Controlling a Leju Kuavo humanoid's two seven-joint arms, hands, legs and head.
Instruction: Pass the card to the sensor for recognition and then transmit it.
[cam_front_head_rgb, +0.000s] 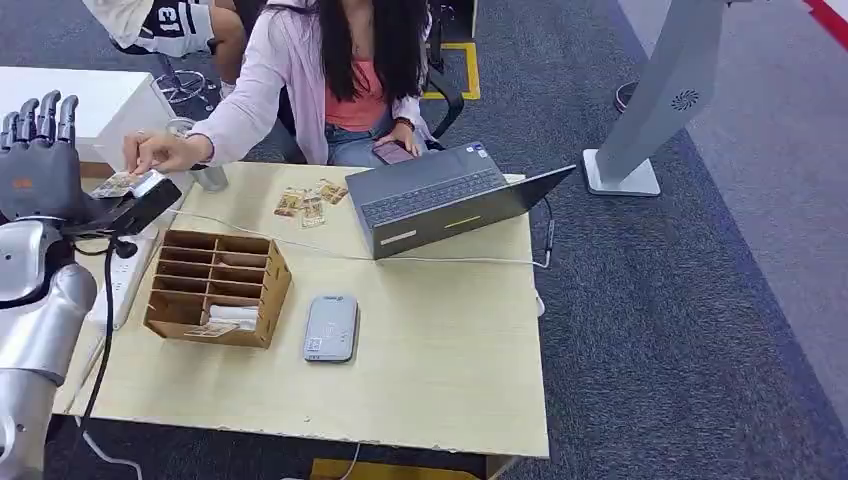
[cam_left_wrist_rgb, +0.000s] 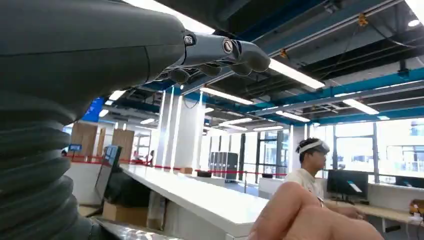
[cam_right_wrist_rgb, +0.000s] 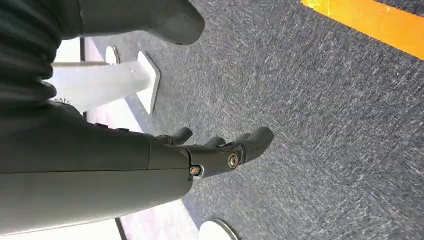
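Two robot hands hold nothing: the left robot hand (cam_front_head_rgb: 40, 150) is raised with fingers spread, the right robot hand (cam_right_wrist_rgb: 215, 150) hangs open above carpet. A person's hand (cam_front_head_rgb: 160, 152) touches the card (cam_front_head_rgb: 118, 184) at the worktop (cam_front_head_rgb: 440, 340) corner.

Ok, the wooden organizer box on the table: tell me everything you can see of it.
The wooden organizer box is a low, light brown tray that looks like thin plywood, split by dividers into rows of narrow slots. It sits flat on the pale table, slightly skewed to the table's edges, left of the grey card reader and apart from it. Most slots look empty; the front row holds a few cards lying flat. A thin white cable runs just behind it. No hand touches it.
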